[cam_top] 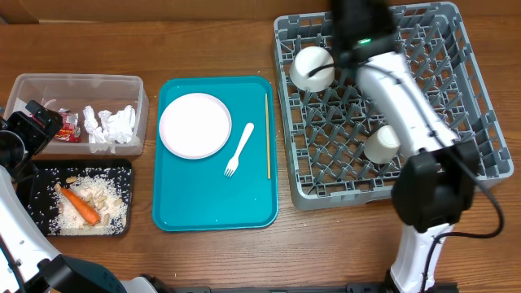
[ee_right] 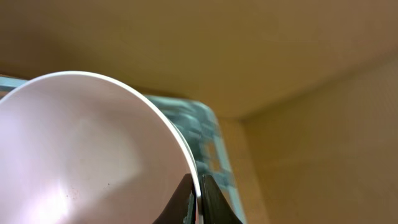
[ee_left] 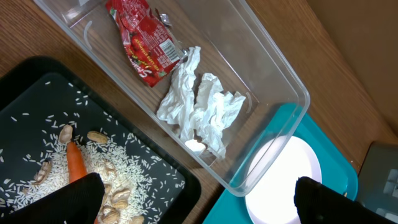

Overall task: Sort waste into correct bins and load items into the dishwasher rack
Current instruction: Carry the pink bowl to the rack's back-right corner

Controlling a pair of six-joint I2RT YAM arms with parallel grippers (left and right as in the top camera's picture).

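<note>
**Wood table: bowl pinched over the rack, waste in both bins**

Around the right gripper lies the grey dishwasher rack. Its fingers are closed tight on the rim of a white bowl over the middle of the rack's far edge. A small white cup sits on the pegs nearer the arm's base.

The left gripper hangs spread wide and holds nothing. It is over the edge where the clear tub meets the black tray. To its right is the teal tray, carrying the white plate, a white fork and a thin chopstick.

Beyond its fingers, inside the tub, lie the crumpled tissue and the red wrapper. Beneath its left finger, in the black tray, the carrot lies on scattered rice.
</note>
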